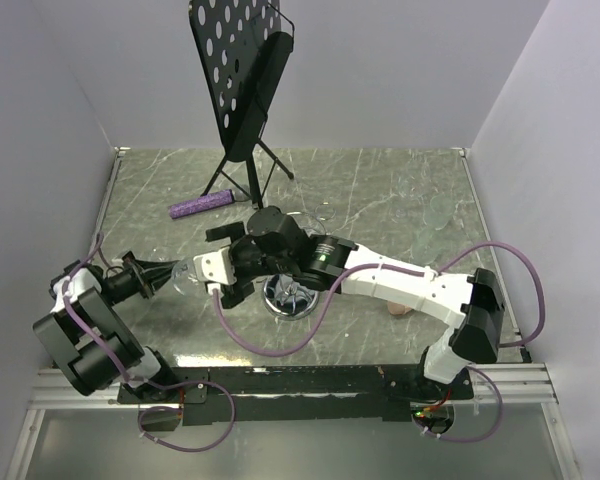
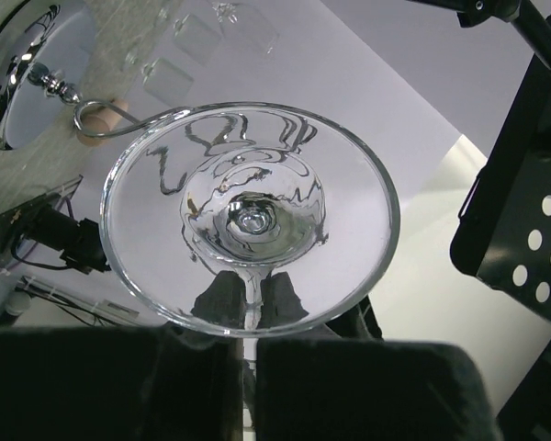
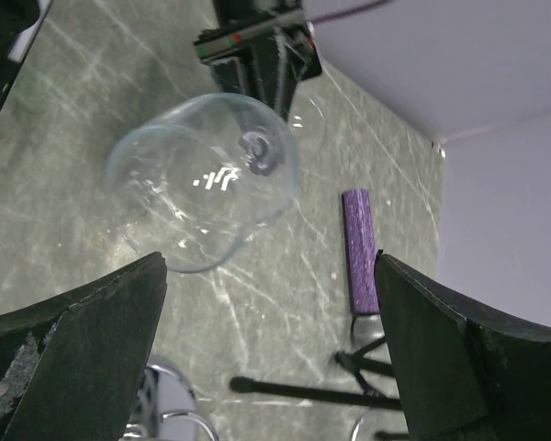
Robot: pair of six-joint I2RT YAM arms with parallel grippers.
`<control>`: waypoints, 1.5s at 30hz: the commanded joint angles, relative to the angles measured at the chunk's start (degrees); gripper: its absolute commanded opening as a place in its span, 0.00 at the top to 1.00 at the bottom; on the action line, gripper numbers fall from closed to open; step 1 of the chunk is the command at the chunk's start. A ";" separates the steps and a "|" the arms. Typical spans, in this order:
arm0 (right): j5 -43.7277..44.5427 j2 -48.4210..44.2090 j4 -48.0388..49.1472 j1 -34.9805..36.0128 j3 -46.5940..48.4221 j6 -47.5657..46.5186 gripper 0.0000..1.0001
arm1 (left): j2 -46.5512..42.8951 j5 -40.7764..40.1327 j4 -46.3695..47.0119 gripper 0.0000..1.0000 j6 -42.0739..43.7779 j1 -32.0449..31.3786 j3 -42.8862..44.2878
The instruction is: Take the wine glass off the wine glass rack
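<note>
Left end effector [image 2: 248, 358]: nearest the arm bases at the left edge of the worktop [image 1: 380, 190], its two dark fingers are pressed onto the stem of the wine glass [image 2: 253, 216], which runs down into the narrow gap between them.
Wine glass: it is held on its side above the worktop, just left of the wine glass rack [image 1: 292, 296] and between the two end effectors. The foot faces the left wrist camera and the bowl points toward the right arm.
Step in hand: by the look of it, the glass is being passed from the left end effector to the right one. In the left wrist view the curled tip of one wire arm [image 2: 92, 119] lies along the upper rim of the foot. It cannot be told whether the two touch.
Next move: likely the right fingers close on the bowl and the left fingers let go of the stem.
Right end effector [image 3: 271, 303]: its fingers are spread wide with nothing between them, and it hangs over the bowl.
How the glass looks: it is clear and thin-walled, with a wide round foot edged in bright highlights, a slim stem and a rounded bowl that shows the marbled worktop through it.
Beyond: a purple cylinder [image 1: 202, 206] lies on the worktop, and a black perforated music stand [image 1: 242, 75] stands at the far wall.
</note>
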 commanded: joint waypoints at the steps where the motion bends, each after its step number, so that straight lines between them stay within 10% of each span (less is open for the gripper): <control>1: -6.43 1.74 -1.16 -0.34 1.10 -8.46 0.00 | 1.40 5.50 -4.39 0.99 0.11 0.20 -0.14; 45: -11.53 8.78 8.07 1.07 3.56 -12.68 0.00 | 3.95 3.83 -2.28 0.99 -3.23 0.20 -3.22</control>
